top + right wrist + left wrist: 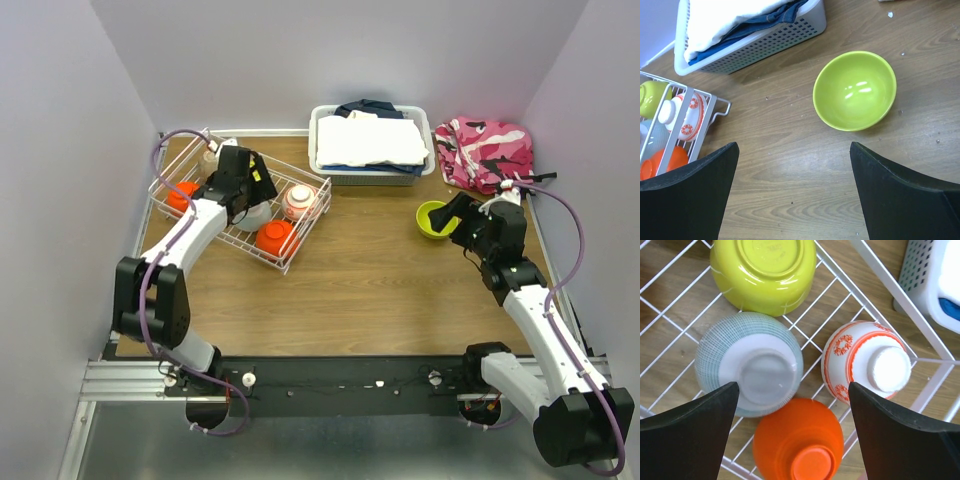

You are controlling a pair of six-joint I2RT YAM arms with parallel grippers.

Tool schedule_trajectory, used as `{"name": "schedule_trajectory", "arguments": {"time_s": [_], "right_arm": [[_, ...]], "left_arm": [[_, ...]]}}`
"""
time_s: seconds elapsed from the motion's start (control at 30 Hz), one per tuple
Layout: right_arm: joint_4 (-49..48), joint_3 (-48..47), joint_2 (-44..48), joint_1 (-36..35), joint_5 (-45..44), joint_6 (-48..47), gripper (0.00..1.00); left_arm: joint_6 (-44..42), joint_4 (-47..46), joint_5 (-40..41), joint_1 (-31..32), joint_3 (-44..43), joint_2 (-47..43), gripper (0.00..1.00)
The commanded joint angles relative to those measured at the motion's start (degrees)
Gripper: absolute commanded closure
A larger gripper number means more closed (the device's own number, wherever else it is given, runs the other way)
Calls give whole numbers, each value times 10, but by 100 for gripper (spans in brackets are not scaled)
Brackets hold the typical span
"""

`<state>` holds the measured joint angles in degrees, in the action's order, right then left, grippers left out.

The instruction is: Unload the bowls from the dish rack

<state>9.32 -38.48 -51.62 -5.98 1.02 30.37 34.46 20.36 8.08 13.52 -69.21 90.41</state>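
The white wire dish rack point(312, 222) stands at the far left. My left gripper point(250, 197) hovers open over it, holding nothing. In the left wrist view its jaws point(792, 432) stand wide apart above an upturned orange bowl point(799, 440), with a pale grey bowl point(749, 363), a white red-patterned bowl point(865, 360) and a lime-yellow bowl point(764, 272) around it, all upside down. A second orange bowl point(181, 195) sits at the rack's left end. Another lime-yellow bowl point(433, 219) stands upright on the table; my right gripper point(462, 222) is open just beside it, and the bowl point(855, 90) lies beyond its jaws point(792, 195).
A perforated white plastic bin point(318, 150) of folded cloth stands at the back centre, close to the rack's far corner point(880, 274). A pink patterned cloth point(483, 150) lies at the back right. Purple walls close in both sides. The rack's end point(702, 127) shows in the right wrist view.
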Motion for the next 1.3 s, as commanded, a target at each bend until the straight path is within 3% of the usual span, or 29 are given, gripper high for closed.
{"name": "schedule_trajectory", "arguments": {"time_s": [0.0, 0.27, 0.53, 1.07, 1.27], "right_arm": [[6, 5, 7, 1, 14, -9, 0], [1, 7, 4, 1, 36, -8, 1], [0, 13, 6, 1, 47, -10, 1], [-7, 17, -8, 1, 60, -1, 1], [-6, 12, -11, 1, 64, -3, 1]], "left_arm": [[49, -80, 13, -17, 74, -81, 1], [74, -145, -80, -98, 176, -125, 1], [36, -111, -134, -177, 151, -96, 1], [44, -117, -286, -160, 86, -12, 1], [25, -111, -279, -156, 83, -22, 1]]}}
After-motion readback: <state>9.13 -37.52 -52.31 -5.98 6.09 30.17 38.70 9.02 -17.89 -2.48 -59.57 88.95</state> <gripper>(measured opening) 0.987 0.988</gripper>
